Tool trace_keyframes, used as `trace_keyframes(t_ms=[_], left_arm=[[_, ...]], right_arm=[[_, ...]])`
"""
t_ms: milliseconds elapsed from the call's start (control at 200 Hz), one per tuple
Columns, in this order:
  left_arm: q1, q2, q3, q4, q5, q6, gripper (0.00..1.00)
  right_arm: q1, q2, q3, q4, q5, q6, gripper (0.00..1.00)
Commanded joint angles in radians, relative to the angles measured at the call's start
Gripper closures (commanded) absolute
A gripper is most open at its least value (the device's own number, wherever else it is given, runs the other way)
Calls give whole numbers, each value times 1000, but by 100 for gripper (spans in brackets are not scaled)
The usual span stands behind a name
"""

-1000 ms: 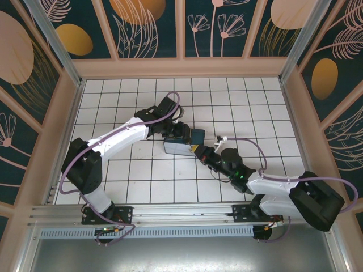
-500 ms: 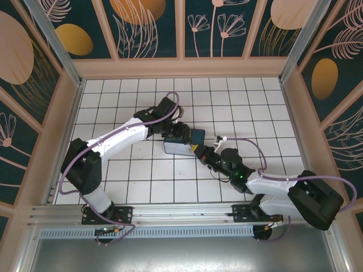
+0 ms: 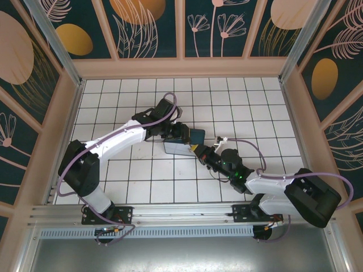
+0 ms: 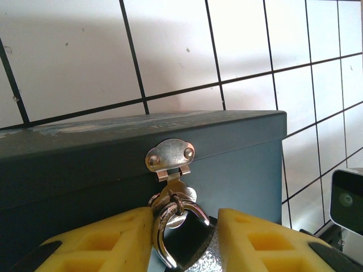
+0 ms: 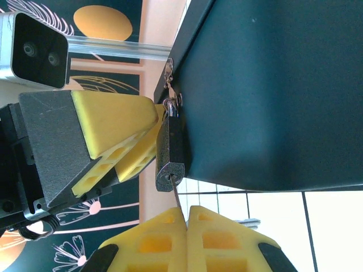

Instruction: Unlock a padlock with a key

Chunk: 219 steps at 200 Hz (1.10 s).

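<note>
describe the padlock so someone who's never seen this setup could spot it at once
Start at the dark teal box in the middle of the tiled floor, then find the silvery hasp on its front edge. Hanging from it, between the left hand's yellow fingers, is the padlock: a small dark-grey block with a thin shiny shackle.

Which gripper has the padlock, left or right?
The left gripper: its yellow fingers clamp the padlock hanging from the hasp on the box. The right gripper is pinched on the key instead, just below the padlock.

padlock (image 5: 170, 148) hung fr. hasp (image 5: 170, 73), key (image 5: 177, 199) just below
</note>
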State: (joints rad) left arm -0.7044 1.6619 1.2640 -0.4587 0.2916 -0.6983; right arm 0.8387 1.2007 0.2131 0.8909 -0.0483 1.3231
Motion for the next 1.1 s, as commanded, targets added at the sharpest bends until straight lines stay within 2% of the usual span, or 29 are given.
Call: trace_keyframes(t_ms=[0,375,646,901,1091], left_arm=[[-5,38,-53,-99,33,-24,63],[-6,45,-51,-120,47,-26,65],[-5,78,-31,-141,23,-4,65],[-4,79,-32,-140,9,-6,64],[-6,69,-35,-146,-14,-1,56]], right_arm=[[-7,1,-12,65,59,43,100],[7,-20,-22,61,133,127,100],[8,28,-6,111,39,111,100],[20,25,-7,108,25,123,100],[30,33,-32,146,47,193,100]])
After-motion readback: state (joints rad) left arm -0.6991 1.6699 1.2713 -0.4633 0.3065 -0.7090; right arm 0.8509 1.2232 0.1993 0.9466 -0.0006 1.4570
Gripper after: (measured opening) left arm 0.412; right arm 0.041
